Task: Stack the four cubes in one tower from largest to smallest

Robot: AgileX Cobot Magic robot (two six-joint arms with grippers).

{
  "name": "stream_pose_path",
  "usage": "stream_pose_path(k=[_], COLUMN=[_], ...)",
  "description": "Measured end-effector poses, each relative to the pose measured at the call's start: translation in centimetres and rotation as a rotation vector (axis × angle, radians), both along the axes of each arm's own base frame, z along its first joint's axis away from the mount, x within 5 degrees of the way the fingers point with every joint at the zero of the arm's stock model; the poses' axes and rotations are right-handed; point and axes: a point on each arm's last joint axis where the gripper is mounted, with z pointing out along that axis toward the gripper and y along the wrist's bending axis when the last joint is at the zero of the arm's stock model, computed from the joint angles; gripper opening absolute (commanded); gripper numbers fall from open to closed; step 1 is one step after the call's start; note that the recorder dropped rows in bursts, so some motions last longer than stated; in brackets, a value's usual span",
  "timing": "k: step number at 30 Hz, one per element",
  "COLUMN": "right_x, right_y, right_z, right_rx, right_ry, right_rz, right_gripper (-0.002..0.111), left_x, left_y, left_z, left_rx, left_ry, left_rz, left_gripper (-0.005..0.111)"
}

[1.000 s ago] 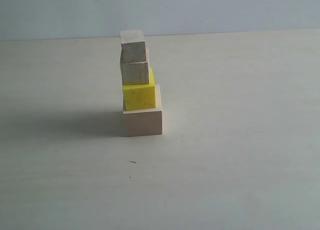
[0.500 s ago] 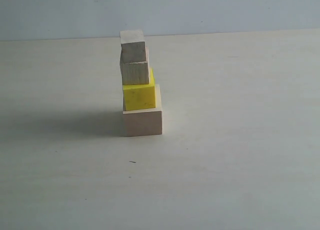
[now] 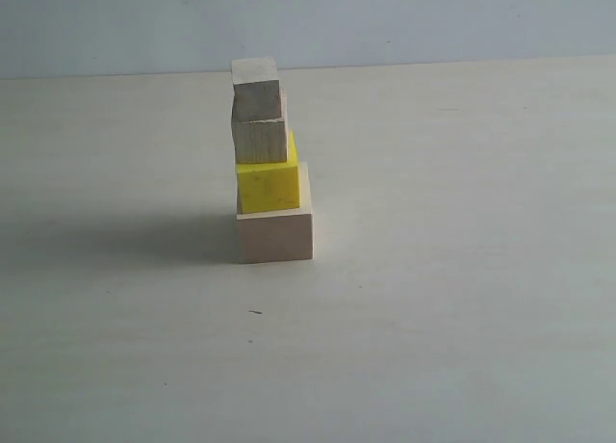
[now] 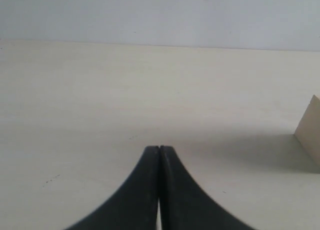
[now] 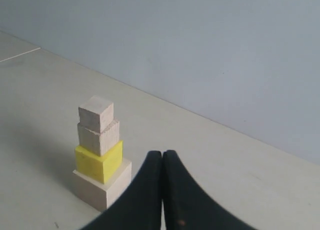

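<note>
A pale table [image 3: 462, 270] with a plain grey-blue wall [image 3: 433, 19] behind it. On the table stands the tower [image 3: 265, 159], all four cubes in one column. The largest cube [image 3: 275, 233], of pale wood, is the base. On it sits the yellow cube [image 3: 268, 185], then the smaller wood cube [image 3: 260, 138], then the tiniest cube [image 3: 257, 91] on top. Each cube rests on the one below, upright, though set a little off-centre towards one side of the base and not squarely in the middle.

Nothing has changed over the last second: the tower stands just as it did, with no cube shifted and no arm near it. That suggests the stacking is finished and the tower holds on its own.

The left tool [image 4: 159, 149] is closed and empty, its two dark fingers pressed together, low over bare table. Only an edge of pale wood, probably the tower's base, shows beside it, well apart from the fingers. The right tool [image 5: 162, 152] is also closed and empty. It is held back from the tower, which shows whole in the right wrist view [image 5: 99, 155] in the same order, base to top.

No containers are in view. Apart from the tower, only bare table shows.
</note>
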Motion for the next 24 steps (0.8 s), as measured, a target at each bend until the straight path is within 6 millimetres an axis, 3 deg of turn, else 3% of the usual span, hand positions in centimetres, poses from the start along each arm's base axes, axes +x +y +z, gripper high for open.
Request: stream_pose_path(k=[9, 17, 24], right_x=[-0.3, 0.2, -1.9], right_y=[1.5, -1.0, -4.5], right_z=[-2.7, -6.0, -10.6], right_rx=[-0.159, -0.093, -0.027], right_ry=[0.050, 0.090, 0.047], right_rz=[0.186, -0.010, -0.259], right_gripper=[0.000, 0.000, 0.000], left_x=[0.0, 0.0, 0.0], left_y=[0.0, 0.0, 0.0], left_z=[0.0, 0.0, -0.1], left_rx=[0.000, 0.000, 0.001], left_ry=[0.000, 0.001, 0.006], left_rz=[0.000, 0.000, 0.000], left_gripper=[0.000, 0.000, 0.000])
